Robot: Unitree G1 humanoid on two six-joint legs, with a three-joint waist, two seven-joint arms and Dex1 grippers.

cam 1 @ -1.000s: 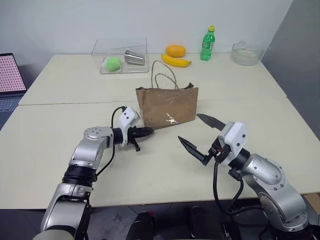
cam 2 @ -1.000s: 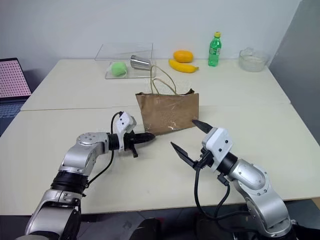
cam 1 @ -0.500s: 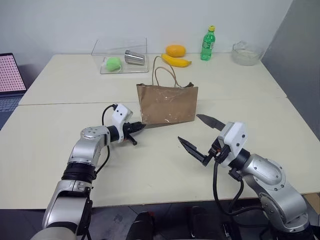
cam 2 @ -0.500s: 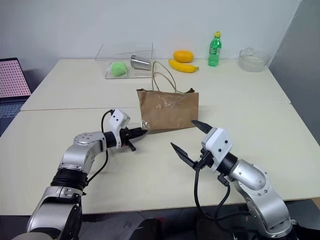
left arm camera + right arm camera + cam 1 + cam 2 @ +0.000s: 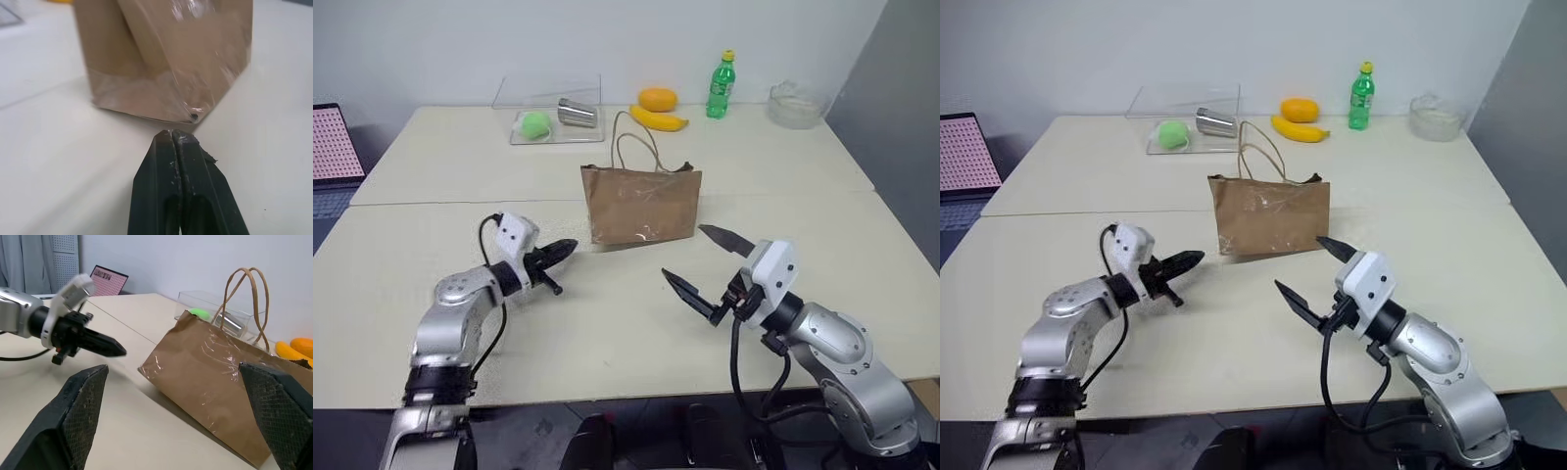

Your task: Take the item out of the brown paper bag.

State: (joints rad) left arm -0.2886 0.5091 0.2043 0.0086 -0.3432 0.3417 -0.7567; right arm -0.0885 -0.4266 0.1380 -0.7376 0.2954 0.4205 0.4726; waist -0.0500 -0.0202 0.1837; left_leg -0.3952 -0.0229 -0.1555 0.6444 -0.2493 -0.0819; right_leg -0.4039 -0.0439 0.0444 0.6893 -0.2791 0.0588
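The brown paper bag (image 5: 640, 204) stands upright mid-table, its cord handles (image 5: 636, 147) sticking up; it also shows close in the left wrist view (image 5: 166, 58) and in the right wrist view (image 5: 220, 382). The item is hidden from view. My left gripper (image 5: 564, 248) is shut with nothing in it, pointing at the bag's lower left corner from a short way off. My right gripper (image 5: 705, 262) hovers in front of the bag's right side, fingers spread wide and empty.
At the back, a clear tray (image 5: 548, 110) holds a green ball (image 5: 534, 123) and a steel cup (image 5: 577, 114). A banana (image 5: 658, 119), an orange (image 5: 657, 99), a green bottle (image 5: 721, 85) and a glass bowl (image 5: 792, 106) line the far edge. A laptop (image 5: 331, 147) sits far left.
My left gripper has drawn back to the left, away from the bag's lower left corner. The bag has settled upright. The right arm has held still.
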